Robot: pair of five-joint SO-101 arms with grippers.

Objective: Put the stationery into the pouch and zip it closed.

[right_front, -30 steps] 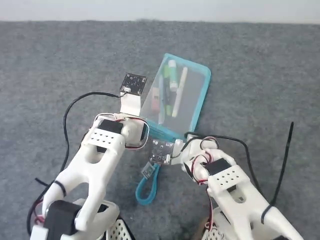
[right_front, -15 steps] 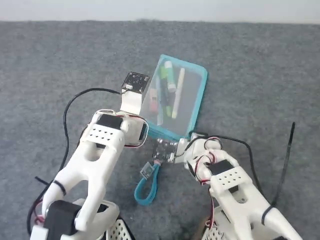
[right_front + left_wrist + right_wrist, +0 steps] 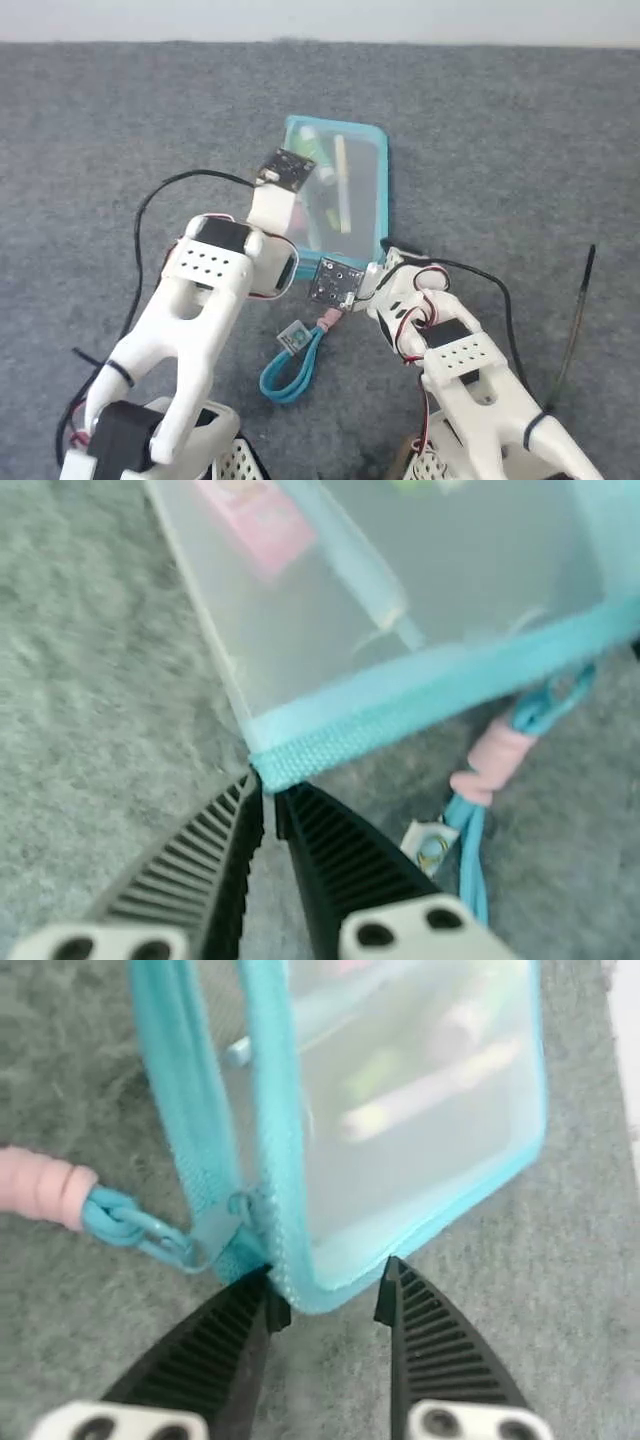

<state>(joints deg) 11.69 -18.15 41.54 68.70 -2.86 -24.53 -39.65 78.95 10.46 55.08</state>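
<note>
left arm (image 3: 200,300): white moulded shell, dotted vent holes, black band | right arm (image 3: 460,375): same white, red-and-white wires looped near wrist | cables (image 3: 200,173): thin, black (one per arm) | left hand (image 3: 265,810), right hand (image 3: 330,1295): black ribbed fingers (image 3: 335,855), white screw-holed bases

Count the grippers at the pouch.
2: the left gripper grips the pouch's near corner away from the zipper pull; the right gripper, open, straddles the corner beside the pull. None hidden.

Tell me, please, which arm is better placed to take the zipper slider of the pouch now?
Right. The right hand, open, straddles the pouch corner where the zipper slider sits, beside one finger. The left hand pinches the other corner, away from the slider.
</note>
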